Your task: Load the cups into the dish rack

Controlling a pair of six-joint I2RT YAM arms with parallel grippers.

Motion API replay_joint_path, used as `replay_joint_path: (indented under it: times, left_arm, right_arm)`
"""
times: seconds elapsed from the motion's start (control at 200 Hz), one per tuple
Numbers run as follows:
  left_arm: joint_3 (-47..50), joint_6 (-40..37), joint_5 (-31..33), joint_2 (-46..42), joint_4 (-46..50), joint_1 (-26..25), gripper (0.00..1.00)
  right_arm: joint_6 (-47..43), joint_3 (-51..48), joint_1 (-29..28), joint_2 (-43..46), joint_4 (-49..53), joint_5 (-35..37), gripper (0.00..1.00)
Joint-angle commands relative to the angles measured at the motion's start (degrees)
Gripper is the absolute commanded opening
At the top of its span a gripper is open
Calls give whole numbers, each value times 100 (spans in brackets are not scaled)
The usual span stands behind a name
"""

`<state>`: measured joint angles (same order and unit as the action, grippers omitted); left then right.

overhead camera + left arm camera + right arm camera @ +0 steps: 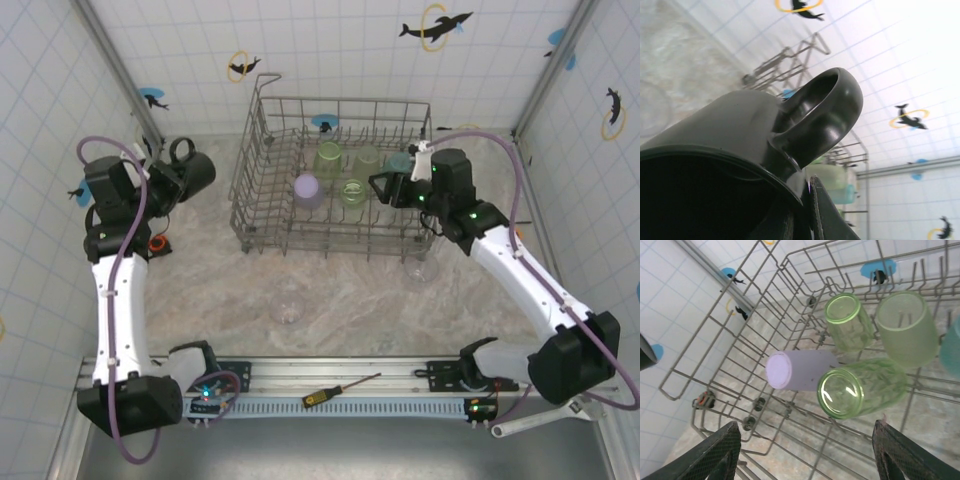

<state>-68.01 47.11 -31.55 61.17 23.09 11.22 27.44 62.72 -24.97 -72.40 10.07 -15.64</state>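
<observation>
Pinching the rim of a glossy black mug (192,172), the left gripper (168,180) hovers left of the grey wire dish rack (258,130). We see the right gripper (812,452) spread above translucent green tumblers (860,387) and a matte lavender tumbler (795,371) lying inside the rack.

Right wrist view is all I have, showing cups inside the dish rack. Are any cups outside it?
Observer: One clear cup sits on the table in front of the dish rack; a second clear cup sits to its right.
Operator: Where's the black mug?
Observer: The left gripper holds the black mug, left of the rack.
Operator: Anything else around?
Observer: A screwdriver lies on the rail at the table's near edge.
</observation>
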Motion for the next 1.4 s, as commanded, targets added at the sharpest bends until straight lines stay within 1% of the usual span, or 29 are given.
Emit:
replay_joint_path:
  times: [0.0, 0.08, 0.12, 0.21, 0.26, 0.36, 0.455, 0.495, 0.57, 0.686, 0.771, 0.906, 0.976, 0.996, 1.056, 1.106, 1.131, 1.276, 1.391]
  left_arm:
    - [-186, 726, -714, 122, -1703, -165, 0]
    - [-439, 756, -657, 341, -1849, -525, 0]
    - [-506, 817, -597, 431, -2002, -738, 0]
    - [-534, 993, -490, 646, -2505, -1207, 0]
    - [-516, 1101, -459, 780, -2886, -1454, 0]
    - [-543, 1204, -413, 1095, -3364, -1902, 0]
    - [-578, 949, -157, 1347, -3509, -2301, 0]
    - [-529, 976, -148, 1445, -3695, -2407, 0]
    - [-378, 1186, -133, 1626, -4219, -2625, 0]
    - [-384, 1426, -88, 1985, -4846, -2983, 0]
    - [-530, 1536, -33, 2228, -5094, -3203, 0]
    - [-648, 1531, 162, 2506, -5238, -3473, 0]
    - [-620, 1618, 167, 2634, -5480, -3515, 0]
    - [-611, 1638, 167, 2672, -5554, -3721, 0]
    - [-579, 1676, 167, 2770, -5806, -3846, 0]
    - [-514, 1737, 173, 2839, -6084, -3926, 0]
    - [-484, 1783, 175, 2871, -6217, -3957, 0]
    - [-339, 2124, 211, 3060, -6941, -4092, 0]
    - [-366, 2267, 278, 3179, -7130, -4228, 0]
  right_arm:
    - [561, -14, 89, -253, -833, -883, 72]
    - [1086, -106, 179, -420, -1395, -1315, 72]
    - [1314, -186, 202, -464, -1841, -1444, 72]
    - [1813, -348, 248, -596, -2629, -1694, 72]
    - [2016, -373, 257, -686, -2981, -1828, 75]
    - [2455, -459, 282, -841, -3571, -1909, 78]
    - [2940, -636, 271, -944, -4267, -1900, 82]
    - [3124, -703, 263, -987, -4559, -1875, 85]
    - [3412, -771, 243, -1077, -4969, -1805, 90]
    - [3539, -796, 170, -1140, -5204, -1571, 100]
    - [3571, -842, 110, -1145, -5316, -1392, 100]
    - [3746, -998, 60, -1154, -5655, -1117, 99]
    - [3954, -1131, 37, -1170, -5954, -946, 99]
    - [4010, -1159, 27, -1175, -6032, -901, 100]
    - [4233, -1241, -15, -1210, -6257, -754, 99]
    - [4432, -1316, -57, -1245, -6482, -686, 100]
    - [4518, -1352, -67, -1269, -6587, -473, 99]
    - [4939, -1546, -133, -1318, -7041, -124, 100]
    - [5055, -1653, -136, -1335, -7192, 80, 100]
